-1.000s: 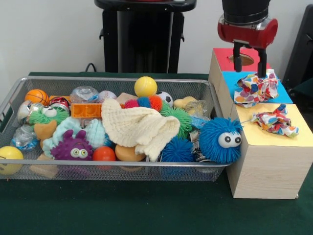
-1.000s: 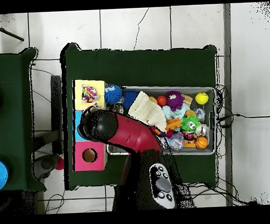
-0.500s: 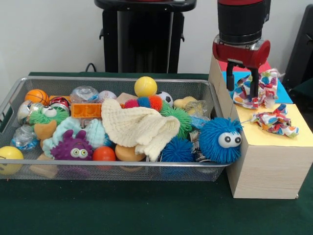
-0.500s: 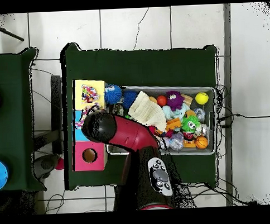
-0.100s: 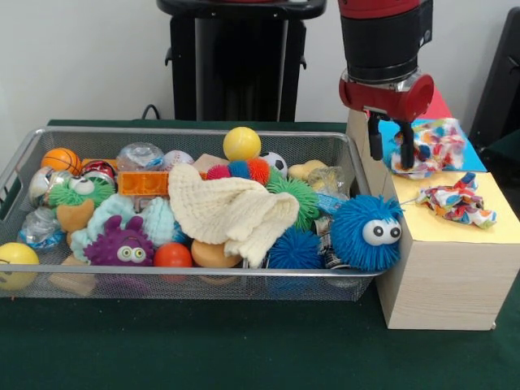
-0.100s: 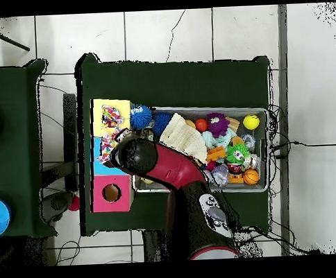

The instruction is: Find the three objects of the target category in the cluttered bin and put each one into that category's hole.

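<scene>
While claw (image 5: 388, 151) hangs open, patterned cloth (image 5: 428, 146) lies on blue panel (image 5: 470, 156)

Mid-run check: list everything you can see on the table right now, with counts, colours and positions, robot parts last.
Wire mesh bin: one, silver, on the green table.
Cream knitted cloth: one, draped over the toys at the bin's middle.
Blue fuzzy ball with eyes: one, at the bin's end beside the box.
Purple fuzzy toy with eyes: one, bin front.
Yellow smooth balls: two, one at the bin's back, one at its front left.
Wooden sorting box: one, with yellow, blue and red top panels.
Multicoloured patterned cloths: two, one on the yellow panel, one on the blue.
Gripper: open, empty, beside the blue panel's cloth.
</scene>
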`<state>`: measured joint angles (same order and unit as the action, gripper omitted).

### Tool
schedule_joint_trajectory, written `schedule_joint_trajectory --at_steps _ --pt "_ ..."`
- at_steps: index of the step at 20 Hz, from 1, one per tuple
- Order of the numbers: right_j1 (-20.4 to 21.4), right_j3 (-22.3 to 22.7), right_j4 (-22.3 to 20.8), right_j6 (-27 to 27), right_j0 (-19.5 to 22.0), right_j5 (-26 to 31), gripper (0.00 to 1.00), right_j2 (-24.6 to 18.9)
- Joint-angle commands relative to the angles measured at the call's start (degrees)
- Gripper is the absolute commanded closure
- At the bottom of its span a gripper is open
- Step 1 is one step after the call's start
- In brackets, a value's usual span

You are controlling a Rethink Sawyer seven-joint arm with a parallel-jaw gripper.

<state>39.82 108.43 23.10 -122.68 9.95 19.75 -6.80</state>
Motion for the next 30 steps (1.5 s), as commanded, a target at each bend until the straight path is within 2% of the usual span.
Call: schedule_joint_trajectory --at_steps 1,20,30 --pt "-1.33 4.68 0.84 -7.77 1.97 -4.42 1.0 -6.17" --pt "0.02 1.56 -0.05 -7.28 -0.09 2.54 1.0 -2.71" --pt "1.02 2.79 -0.07 -6.9 0.3 2.31 1.0 -3.29"
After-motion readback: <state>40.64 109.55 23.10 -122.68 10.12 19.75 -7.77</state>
